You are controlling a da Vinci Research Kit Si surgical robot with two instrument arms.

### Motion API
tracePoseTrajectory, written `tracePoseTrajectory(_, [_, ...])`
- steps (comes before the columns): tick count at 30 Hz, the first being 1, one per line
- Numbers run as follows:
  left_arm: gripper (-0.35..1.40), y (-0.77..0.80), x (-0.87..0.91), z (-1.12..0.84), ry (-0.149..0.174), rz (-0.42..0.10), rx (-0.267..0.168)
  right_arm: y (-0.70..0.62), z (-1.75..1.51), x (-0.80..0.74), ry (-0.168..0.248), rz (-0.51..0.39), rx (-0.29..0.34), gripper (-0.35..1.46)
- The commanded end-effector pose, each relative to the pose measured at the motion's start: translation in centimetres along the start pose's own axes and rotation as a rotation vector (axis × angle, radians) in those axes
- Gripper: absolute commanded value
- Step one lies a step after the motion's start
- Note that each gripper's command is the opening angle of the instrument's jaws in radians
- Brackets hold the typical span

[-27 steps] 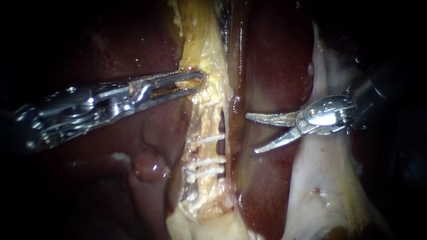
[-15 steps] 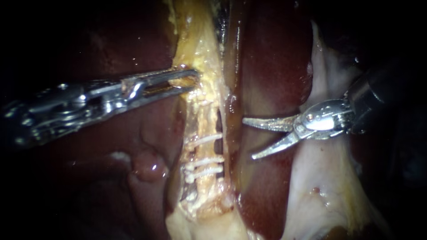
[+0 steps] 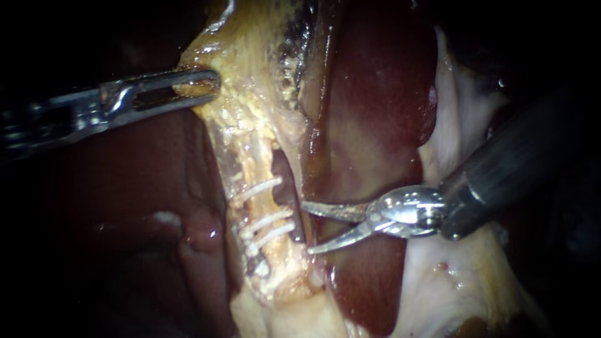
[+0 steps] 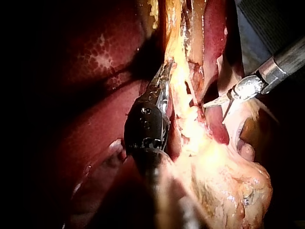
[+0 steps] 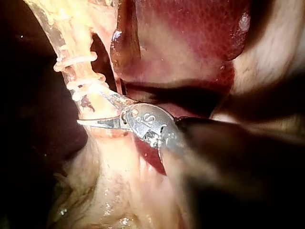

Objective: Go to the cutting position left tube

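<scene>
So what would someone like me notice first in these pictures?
Probably the white clips crossing a pale tube in the middle, bright against the dark red liver. Just beside them, my right instrument holds its two curved jaws open, while my left instrument, further up, is shut on yellowish tissue.

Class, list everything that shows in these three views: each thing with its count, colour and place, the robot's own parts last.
liver: one, dark red, on both sides of the yellow tissue
yellow tissue: one strand, yellow, down the middle of the endoscope view
tube: one, pale yellow, continuing below the strand
clips: three, white, across the tube
pale tissue: one patch, whitish, under the right instrument's shaft
left instrument: one, silver, shut on the yellow tissue
right instrument: one, silver tip on a dark shaft, open beside the lower clips
</scene>
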Motion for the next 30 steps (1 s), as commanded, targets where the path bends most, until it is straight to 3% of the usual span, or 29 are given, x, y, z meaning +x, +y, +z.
tracePoseTrajectory(1, [-0.35, -0.01, 0.00, -0.01, 0.000, 0.000, -0.003, 0.02, 0.02, -0.01, -0.001, 0.009, 0.004, 1.44])
tracePoseTrajectory(13, [-0.35, -0.09, 0.00, -0.03, -0.004, 0.004, -0.003, 0.22, 0.05, 0.03, 0.004, 0.083, 0.008, 1.44])
tracePoseTrajectory(19, [-0.35, -0.15, 0.01, -0.05, -0.003, 0.003, -0.001, 0.32, 0.05, 0.00, -0.026, 0.127, 0.002, 1.44])
tracePoseTrajectory(30, [-0.35, -0.19, 0.02, -0.05, -0.005, 0.002, 0.001, 0.44, 0.15, 0.04, -0.031, 0.179, 0.024, 1.44])
